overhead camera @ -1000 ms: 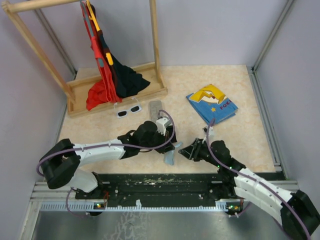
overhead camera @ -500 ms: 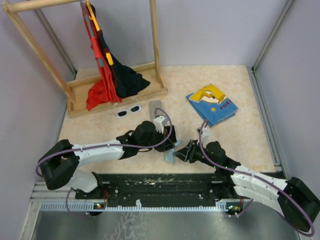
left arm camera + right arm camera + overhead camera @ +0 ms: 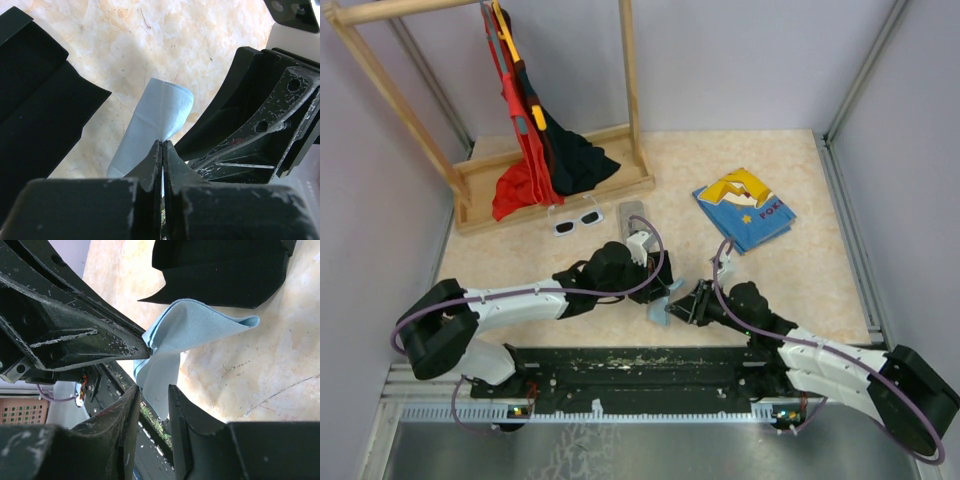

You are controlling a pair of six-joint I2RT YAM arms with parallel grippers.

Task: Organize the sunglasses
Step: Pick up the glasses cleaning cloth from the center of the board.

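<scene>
From above, the white sunglasses [image 3: 578,221] lie on the counter [image 3: 800,280] just in front of the wooden rack [image 3: 555,185], lenses dark, beside the grey case [image 3: 631,214] on their right; no tool touches them, and both arms are well apart from them toward the near edge. The wire-framed pair cannot be made out here. A blue-and-yellow folded item [image 3: 744,208] lies farther right. The left tool [image 3: 663,292] and the right tool [image 3: 682,305] meet near the middle of the counter's near side, with a light-blue cloth [image 3: 658,313] hanging just below the left one.

In the left wrist view, the left tool [image 3: 162,147] is closed tight, its two fingers pressed together on the edge of the light-blue cloth [image 3: 155,120]; the cloth curls into a loose roll over the counter [image 3: 190,35]; the black frame of the right tool [image 3: 250,115] stands just beside it on the right.

In the right wrist view, the right tool [image 3: 154,397] stands narrow, its fingers [image 3: 127,412] a little apart; the lower flap of the light-blue cloth [image 3: 195,330] hangs into the gap, and I cannot tell whether the pads touch it; the left tool [image 3: 145,351] pinches the cloth's folded edge from the left.
</scene>
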